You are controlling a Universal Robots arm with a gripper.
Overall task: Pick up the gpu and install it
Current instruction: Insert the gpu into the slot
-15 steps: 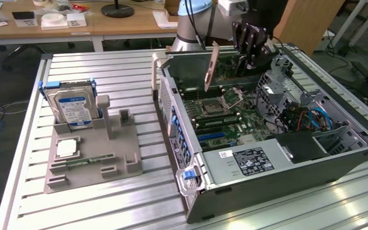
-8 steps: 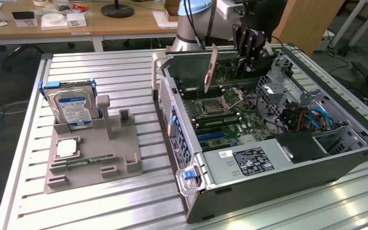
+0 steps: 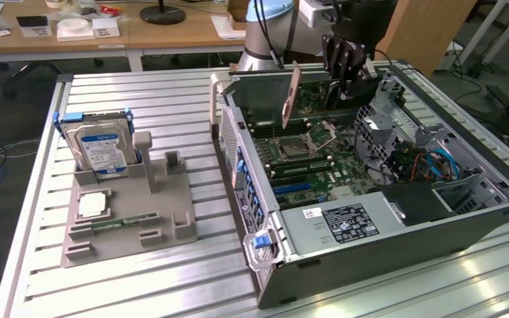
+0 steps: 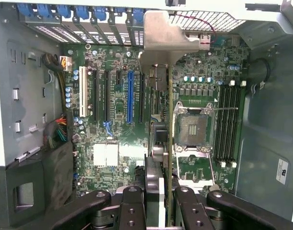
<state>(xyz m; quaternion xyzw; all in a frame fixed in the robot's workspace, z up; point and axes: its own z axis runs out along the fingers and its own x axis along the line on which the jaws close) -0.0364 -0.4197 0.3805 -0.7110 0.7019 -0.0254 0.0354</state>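
Black metal, my claw [image 4: 160,200] is narrowed to a slim gap and pinches the gpu [image 3: 291,96] by its top edge. The card hangs on edge beneath me over the green motherboard [image 4: 112,120], inside the open case [image 3: 466,218]. Whether its lower edge touches a slot yet I cannot tell. On the exterior view's face it sits toward twelve o'clock of the case.

I judge the card light and stiff but delicate: a thin board with a brownish back, studded parts and bare contacts. A firm pinch on the plain board edge seems the right hold, and any twist could crack it or let it slip. Its silver bracket [image 4: 163,36] is bent sheet metal and faces the perforated rear wall.

Below me a long blue slot [image 4: 131,96] lies among glossy black ones, beside the square metal processor socket [image 4: 192,127].

Toward nine o'clock of the case, a matte grey moulded tray [image 3: 126,218] rests on the ribbed aluminium counter [image 3: 148,93]. It holds an upright silver hard drive [image 3: 103,149] and a narrow green memory stick [image 3: 117,224].
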